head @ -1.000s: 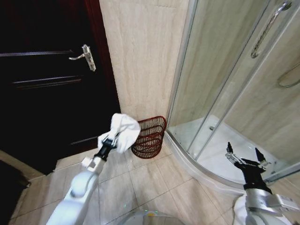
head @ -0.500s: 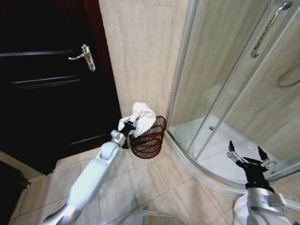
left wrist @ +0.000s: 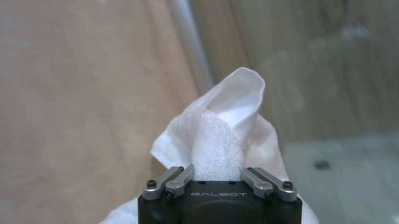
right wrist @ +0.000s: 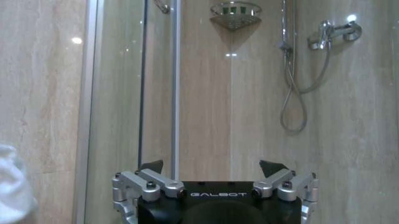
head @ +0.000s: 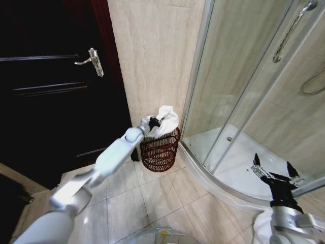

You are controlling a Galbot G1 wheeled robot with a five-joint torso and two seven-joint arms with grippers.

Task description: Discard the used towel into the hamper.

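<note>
A white towel (head: 166,121) hangs bunched just above the rim of the hamper (head: 159,151), a dark red-brown open-weave basket on the floor against the beige wall. My left gripper (head: 154,122) is stretched out over the hamper and shut on the towel. In the left wrist view the towel (left wrist: 219,135) rises in a folded peak between the fingers (left wrist: 167,182). My right gripper (head: 274,175) waits low at the right, in front of the shower, with its fingers spread open; the right wrist view shows that gripper (right wrist: 213,171) with nothing between its fingers.
A dark door (head: 51,96) with a lever handle (head: 92,60) stands left of the hamper. The curved glass shower enclosure (head: 244,91) with its raised white tray (head: 231,162) lies right. Beige floor tiles (head: 152,198) spread in front.
My left arm has reached forward and to the right, carrying the towel from left of the hamper to just above its opening. The right gripper has barely moved.
</note>
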